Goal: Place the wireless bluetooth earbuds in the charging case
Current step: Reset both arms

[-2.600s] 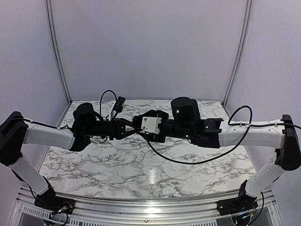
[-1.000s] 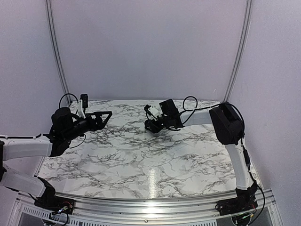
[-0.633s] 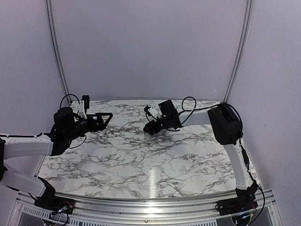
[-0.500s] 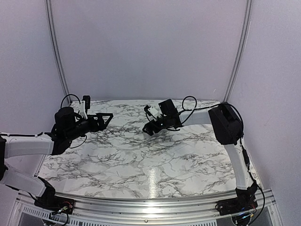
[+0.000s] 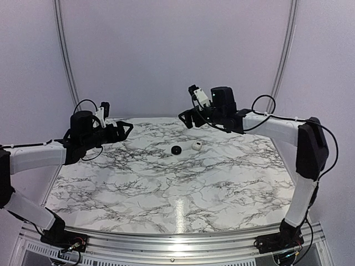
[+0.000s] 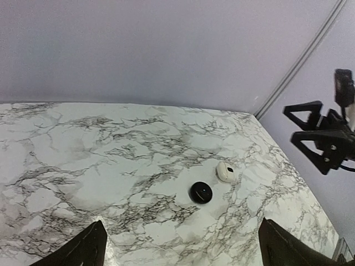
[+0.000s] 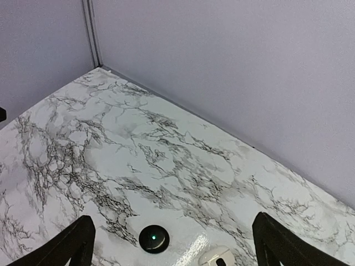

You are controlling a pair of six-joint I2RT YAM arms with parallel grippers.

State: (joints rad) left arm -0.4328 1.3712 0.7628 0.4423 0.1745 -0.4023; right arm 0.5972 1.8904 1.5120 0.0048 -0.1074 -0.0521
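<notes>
A round black charging case [image 5: 176, 150] with a small green light lies shut on the marble table [image 5: 166, 194], also in the left wrist view [image 6: 201, 192] and the right wrist view [image 7: 154, 239]. No earbuds show in any view. My right gripper [image 5: 187, 118] hangs open and empty, high above the case; its jaws frame the case from above [image 7: 173, 233]. My left gripper [image 5: 125, 130] hovers open and empty to the left of the case, pointing at it [image 6: 180, 233].
A white oval pod [image 5: 196, 146] with a small dark mark lies just right of the black case, close but apart [image 6: 225, 171] [image 7: 217, 257]. Lilac walls close the back and sides. The right gripper [image 6: 316, 133] shows at the right edge of the left wrist view.
My right gripper opened and lifted from the table up and back, uncovering the black case and the white pod. The left gripper rose slightly, still open.
</notes>
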